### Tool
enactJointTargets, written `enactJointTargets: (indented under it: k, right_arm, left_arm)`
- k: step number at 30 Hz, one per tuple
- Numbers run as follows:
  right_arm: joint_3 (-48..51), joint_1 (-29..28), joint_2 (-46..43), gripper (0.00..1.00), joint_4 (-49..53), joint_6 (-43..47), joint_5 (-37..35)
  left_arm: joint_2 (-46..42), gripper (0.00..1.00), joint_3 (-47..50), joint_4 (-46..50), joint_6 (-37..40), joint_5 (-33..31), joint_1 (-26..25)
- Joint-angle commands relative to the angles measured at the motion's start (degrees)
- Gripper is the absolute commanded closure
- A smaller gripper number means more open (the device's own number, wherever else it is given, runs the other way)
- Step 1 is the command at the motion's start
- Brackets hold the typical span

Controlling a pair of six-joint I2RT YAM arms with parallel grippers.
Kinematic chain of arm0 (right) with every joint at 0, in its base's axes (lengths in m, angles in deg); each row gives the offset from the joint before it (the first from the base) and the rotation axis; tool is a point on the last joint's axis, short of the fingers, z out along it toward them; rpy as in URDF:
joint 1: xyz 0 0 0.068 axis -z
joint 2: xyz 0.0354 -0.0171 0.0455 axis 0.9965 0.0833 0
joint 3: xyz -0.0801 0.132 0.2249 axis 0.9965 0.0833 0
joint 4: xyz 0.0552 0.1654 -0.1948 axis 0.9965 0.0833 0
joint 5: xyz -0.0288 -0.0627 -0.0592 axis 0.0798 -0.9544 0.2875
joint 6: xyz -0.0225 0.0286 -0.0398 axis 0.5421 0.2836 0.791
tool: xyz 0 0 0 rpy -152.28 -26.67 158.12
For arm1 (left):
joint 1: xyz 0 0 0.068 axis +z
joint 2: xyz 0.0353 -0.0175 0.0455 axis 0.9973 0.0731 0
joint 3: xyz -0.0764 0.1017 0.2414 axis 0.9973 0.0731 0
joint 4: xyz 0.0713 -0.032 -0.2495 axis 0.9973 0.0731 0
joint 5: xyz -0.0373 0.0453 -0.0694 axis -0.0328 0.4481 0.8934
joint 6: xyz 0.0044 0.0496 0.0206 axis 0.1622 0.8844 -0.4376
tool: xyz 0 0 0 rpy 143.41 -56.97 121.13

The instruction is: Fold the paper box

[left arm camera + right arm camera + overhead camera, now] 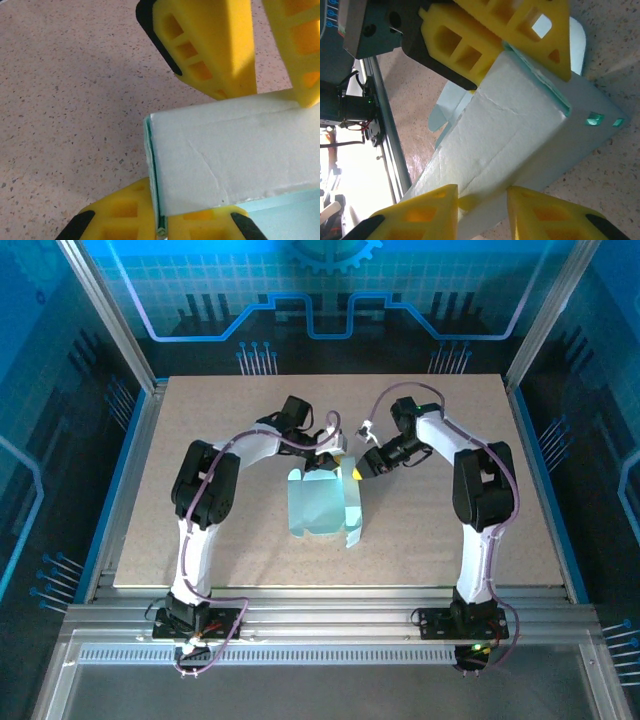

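The pale mint paper box (318, 505) lies partly folded at the middle of the table, one wall raised at its right side. My left gripper (333, 458) is at the box's far edge. In the left wrist view it (161, 227) is shut on the thin edge of the raised wall (235, 160). My right gripper (357, 469) is at the far right corner. In the right wrist view it (482, 210) is partly open around the folded ridge of the box (510, 135), which touches both fingers. The left gripper's yellow fingers (460, 50) pinch the box's far edge there.
The speckled tabletop (450, 540) surrounds the box. A loose flap (352, 530) sticks out at the box's near right. An aluminium frame rail (320, 605) runs along the near edge, and posts and blue walls enclose the table.
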Motion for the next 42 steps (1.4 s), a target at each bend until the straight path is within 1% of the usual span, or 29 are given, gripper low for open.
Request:
enactJointTargets:
  k: [1, 5, 10, 12, 14, 16, 17, 20, 24, 27, 29, 31, 33, 36, 39, 42]
  right_arm:
    - [1.52, -1.13, -2.21, 0.67, -5.43, -3.1, 0.21]
    - [3.09, -1.17, -4.76, 0.62, -8.96, -6.36, -0.77]
    - [5.66, -0.48, -9.15, 0.46, -15.5, -12.79, -4.89]
    - [6.75, 0.18, -10.94, 0.41, -18.38, -16.02, -6.62]
    - [7.97, 0.92, -12.59, 0.39, -21.31, -19.03, -7.69]
    - [9.37, 1.79, -14.47, 0.37, -24.22, -21.9, -8.87]
    - [10.11, 2.28, -15.6, 0.37, -25.74, -23.31, -9.75]
    - [12.24, 3.45, -18.91, 0.36, -28.63, -25.91, -12.03]
    - [15.13, 5.35, -22.92, 0.36, -32.11, -29.0, -13.54]
    - [17.78, 7.05, -25.78, 0.36, -35.35, -32.14, -13.84]
    - [19.44, 8.06, -27.85, 0.36, -37.14, -33.87, -14.05]
    - [20.85, 8.67, -29.85, 0.36, -38.44, -34.89, -14.86]
    - [22.1, 9.13, -31.63, 0.36, -39.73, -35.89, -15.36]
    - [24.63, 9.7, -34.21, 0.36, -42.59, -38.05, -16.91]
    - [27.87, 10.11, -37.23, 0.36, -46.7, -41.21, -19.1]
    - [31.25, 10.87, -41.31, 0.36, -49.47, -44.36, -24.16]
  left_arm:
    - [-2.46, 0.98, 2.96, -2.65, -2.82, -1.36, -0.86]
    - [-4.23, 1.0, 5.48, -5.98, -4.69, -1.61, -0.78]
    - [-6.28, 1.0, 8.36, -11.78, -7.6, -1.89, -0.65]
    - [-6.76, 1.0, 9.14, -15.07, -10.16, -1.98, -0.26]
    - [-7.02, 1.0, 9.58, -18.35, -13.69, -1.64, 0.2]
    - [-7.21, 1.0, 9.89, -22.12, -18.89, -1.61, 0.9]
    - [-7.22, 1.0, 9.69, -23.86, -22.73, -2.05, 1.33]
    - [-7.39, 1.0, 8.61, -25.99, -32.28, -3.15, 2.39]
    - [-8.16, 1.0, 8.41, -29.17, -44.76, -8.85, 3.27]
    - [-8.84, 1.0, 8.47, -31.02, -53.99, -9.64, 4.16]
    - [-9.61, 1.0, 9.4, -33.04, -61.06, -11.57, 4.53]
    - [-10.4, 1.0, 10.18, -34.18, -66.02, -13.28, 4.55]
    - [-10.97, 1.0, 10.88, -35.31, -69.29, -13.82, 4.59]
    - [-11.83, 1.0, 12.49, -38.05, -75.36, -16.47, 4.58]
    - [-13.22, 1.0, 16.08, -43.43, -82.09, -19.98, 4.53]
    - [-14.88, 1.0, 19.67, -48.75, -87.32, -25.16, 4.6]
